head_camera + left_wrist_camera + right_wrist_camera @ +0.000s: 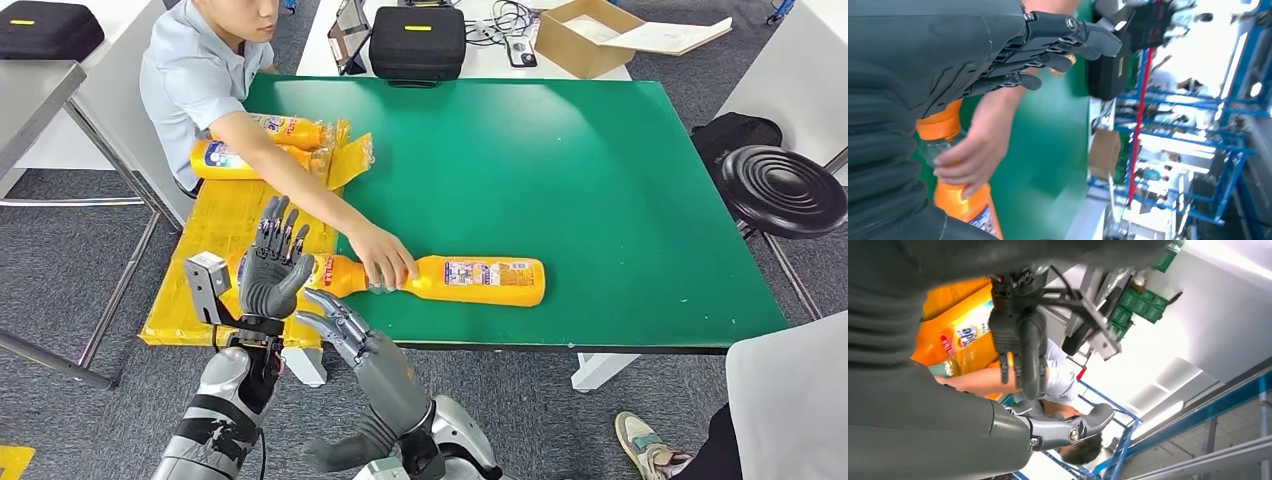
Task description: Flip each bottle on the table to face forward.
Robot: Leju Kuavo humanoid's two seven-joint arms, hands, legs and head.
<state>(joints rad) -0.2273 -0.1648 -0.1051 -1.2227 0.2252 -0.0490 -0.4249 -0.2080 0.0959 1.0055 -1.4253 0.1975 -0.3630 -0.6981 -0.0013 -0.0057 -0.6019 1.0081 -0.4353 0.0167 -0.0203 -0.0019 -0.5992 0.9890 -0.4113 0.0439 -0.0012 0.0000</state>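
- Right now my left hand (272, 268) is raised at the counter's (600, 200) near left corner, fingers spread, holding nothing.
- My right hand (345, 328) sits just beside it, fingers loosely apart, empty too.
- One orange bottle (470, 281) lies on its side near the counter's front edge.
- A person's hand (385, 262) grips its neck, between me and it.
- Three more bottles (262, 148) lie on yellow wrapping (215, 235) at the left edge.
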